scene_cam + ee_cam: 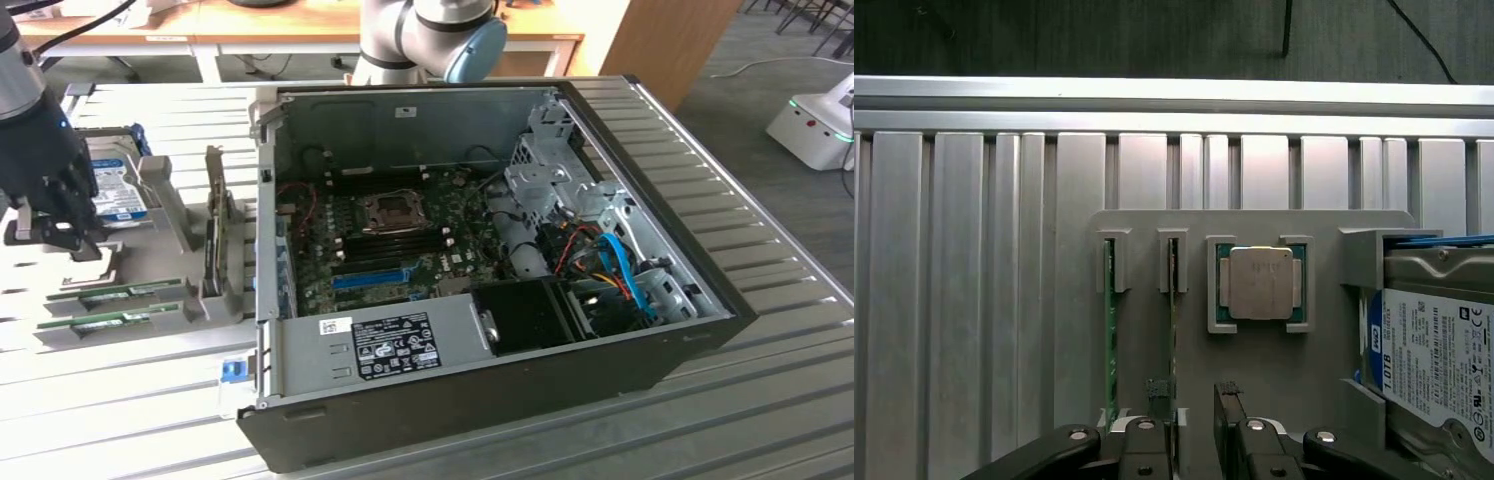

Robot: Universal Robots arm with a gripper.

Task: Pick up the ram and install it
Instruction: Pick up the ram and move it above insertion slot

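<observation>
Two ram sticks stand on edge in a grey holder (160, 310) on the table. They are thin and green, one (1110, 340) beside the other (1174, 330); in the exterior view they are the near one (110, 320) and the far one (127, 293). My gripper (54, 240) hangs over the holder at the exterior view's left. It is open, with nothing between the fingers. In the wrist view the gripper (1192, 435) sits just above the holder, one black finger (1154, 440) close to the end of the second ram.
An open computer case (641, 350) lies in the middle, its motherboard (441, 255) with black memory slots (400, 243) and a blue slot (367, 279) exposed. The holder also carries a processor chip (1259, 283) and a blue-labelled hard drive (1439, 355).
</observation>
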